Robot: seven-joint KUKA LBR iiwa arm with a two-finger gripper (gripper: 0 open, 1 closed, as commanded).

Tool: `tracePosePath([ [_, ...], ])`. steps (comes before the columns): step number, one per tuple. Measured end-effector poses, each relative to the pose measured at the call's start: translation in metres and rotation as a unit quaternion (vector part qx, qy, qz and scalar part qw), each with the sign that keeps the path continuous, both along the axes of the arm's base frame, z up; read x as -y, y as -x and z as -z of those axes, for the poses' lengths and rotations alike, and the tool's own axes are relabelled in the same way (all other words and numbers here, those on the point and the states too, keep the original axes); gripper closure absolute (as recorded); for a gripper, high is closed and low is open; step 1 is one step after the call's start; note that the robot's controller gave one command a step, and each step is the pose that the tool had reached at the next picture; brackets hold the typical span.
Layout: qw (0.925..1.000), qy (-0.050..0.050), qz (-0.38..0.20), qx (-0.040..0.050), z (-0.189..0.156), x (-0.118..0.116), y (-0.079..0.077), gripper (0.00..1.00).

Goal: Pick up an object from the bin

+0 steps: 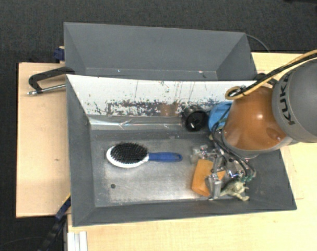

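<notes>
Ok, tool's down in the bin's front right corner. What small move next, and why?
I'd probably ease the tool a little toward the view's left, over the middle of the orange block. It sits low against that block's right edge, the thing nearest it. The blue-handled hairbrush lies well apart, and the black round thing is back by the wall.

Grey metal bin (80,156); white-headed blue-handled hairbrush (129,155) mid-floor; orange block (200,179) right; black round thing (195,120) at back

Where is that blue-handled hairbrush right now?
The hairbrush lies flat on the bin floor, left of centre, its blue handle pointing toward the orange block near the tool.
</notes>
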State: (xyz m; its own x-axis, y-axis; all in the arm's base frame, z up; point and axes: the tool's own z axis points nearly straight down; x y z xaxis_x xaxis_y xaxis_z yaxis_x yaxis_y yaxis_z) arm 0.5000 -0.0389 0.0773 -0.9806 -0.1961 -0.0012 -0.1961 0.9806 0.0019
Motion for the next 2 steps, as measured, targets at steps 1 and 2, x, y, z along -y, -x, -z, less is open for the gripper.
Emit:
tracePosePath([
  [1,0.9992,0.001,-0.041,0.0014,-0.0044,0.0151,-0.0009,0.0],
  [2,0.9991,0.001,-0.042,0.0008,-0.0023,0.0141,-0.0002,1.0],
])
